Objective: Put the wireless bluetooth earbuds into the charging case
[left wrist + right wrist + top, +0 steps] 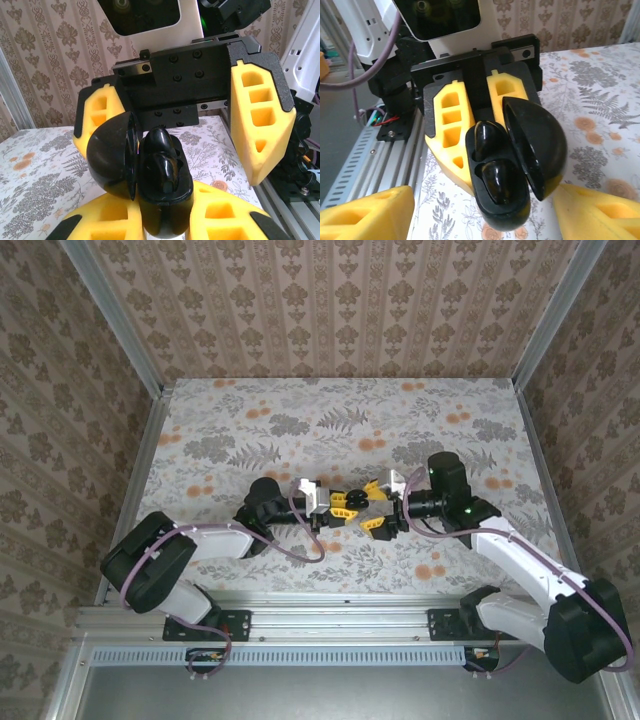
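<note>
The charging case (pixel 167 205) is glossy black here, not white. It stands open, lid (pixel 111 160) swung to one side. My left gripper (pixel 165 227) is shut on its lower body, yellow pads (pixel 100 225) on both sides. Two black earbuds (pixel 484 140) (pixel 496 181) sit in the case's wells, one above the other. In the right wrist view the case (pixel 505 210) faces me with its lid (pixel 542 140) to the right. My right gripper (pixel 485 220) is open, and its pads (pixel 365 212) stand well apart of the case. From above, both grippers (pixel 343 505) (pixel 374 507) meet at mid-table around the case (pixel 355 504).
The floral table (pixel 330 420) is walled in by patterned panels at the back and sides. An aluminium rail (pixel 340 625) runs along the near edge, with both arm bases on it. Open table lies behind the grippers.
</note>
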